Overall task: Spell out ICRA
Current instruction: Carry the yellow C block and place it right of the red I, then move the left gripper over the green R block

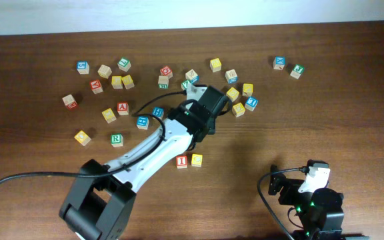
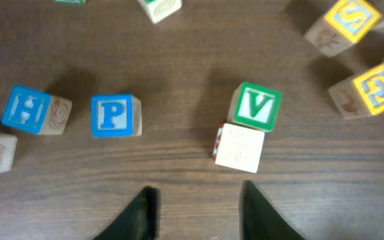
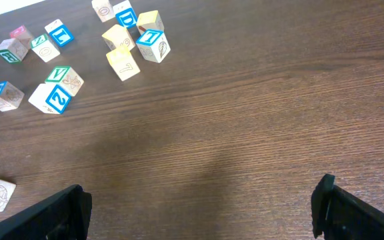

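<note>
I block (image 1: 181, 161): red letter, lying flat on the worktop (image 1: 279, 133), well behind the left jaws and just beside the left arm (image 1: 153, 150), on its right side. The block is a cube with no long axis. Its letter faces up, the stroke running from the near edge of the worktop toward the far edge. A yellow block (image 1: 197, 160) sits just beside it on the side away from the arm.

R block (image 1: 116, 139), green, and A block (image 1: 123, 108), red, lie left of the left jaws, both letter-up and apart from each other.

Left jaws: mostly closed, still closing and holding nothing, both fingers (image 2: 145, 213) low over the worktop. Just ahead, in line with the right finger, a cream block (image 2: 240, 147) touches a green V block (image 2: 255, 107) beyond it. A blue P block (image 2: 115, 115) and a blue H block (image 2: 27, 109) stand ahead to the left. Far ahead to the right is a yellow lettered block (image 2: 377, 90); I cannot tell whether it reads C or G.

Right jaws: spread wide and holding nothing, with bare worktop between the fingers (image 3: 52, 213). A blue Z block (image 3: 59, 99) lies well ahead to the left.
</note>
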